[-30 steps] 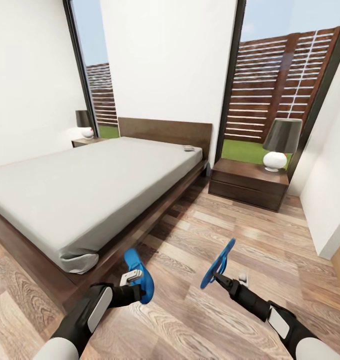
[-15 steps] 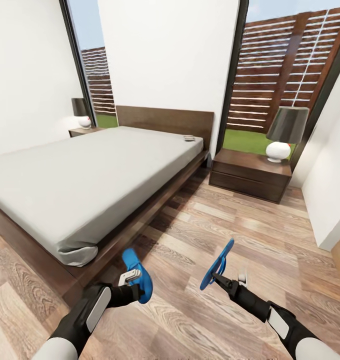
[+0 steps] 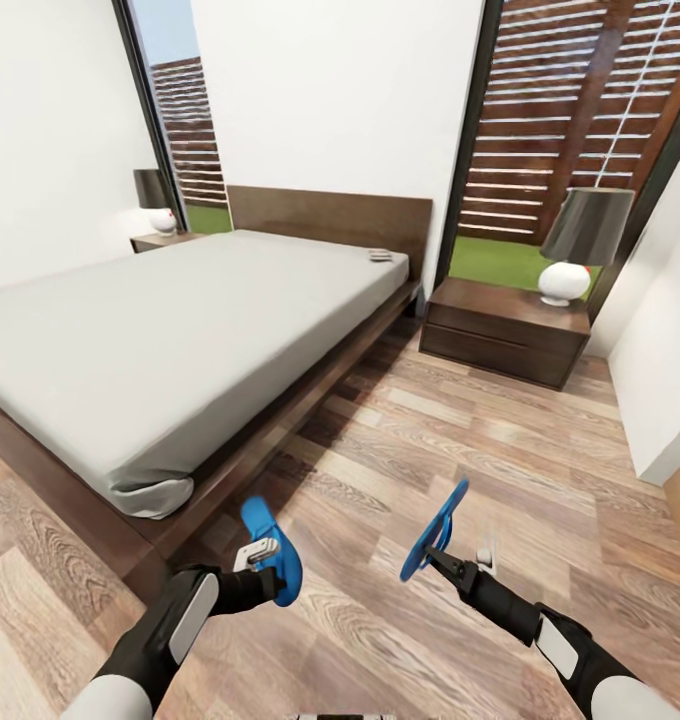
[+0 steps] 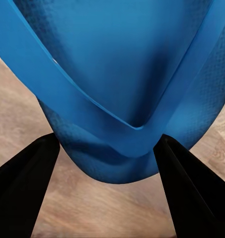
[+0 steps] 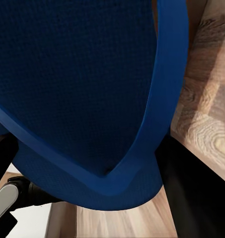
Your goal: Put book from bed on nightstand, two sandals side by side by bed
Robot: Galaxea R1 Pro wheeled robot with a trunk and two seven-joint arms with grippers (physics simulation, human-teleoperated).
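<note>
Both pincers carry a blue flip-flop above the wood-plank floor [image 3: 460, 440]: left gripper [image 3: 263, 553] clamped on the left sandal [image 3: 272, 535] near the bed [image 3: 180, 340] foot corner, right gripper [image 3: 432, 553] clamped on the right sandal [image 3: 436, 528]. Each looks light, thin and floppy; hold the sole edge.

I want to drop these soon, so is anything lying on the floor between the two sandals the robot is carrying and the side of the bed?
Nothing visible. The left gripper and right gripper each hold a sandal above bare floor that runs up to the bed.
</note>
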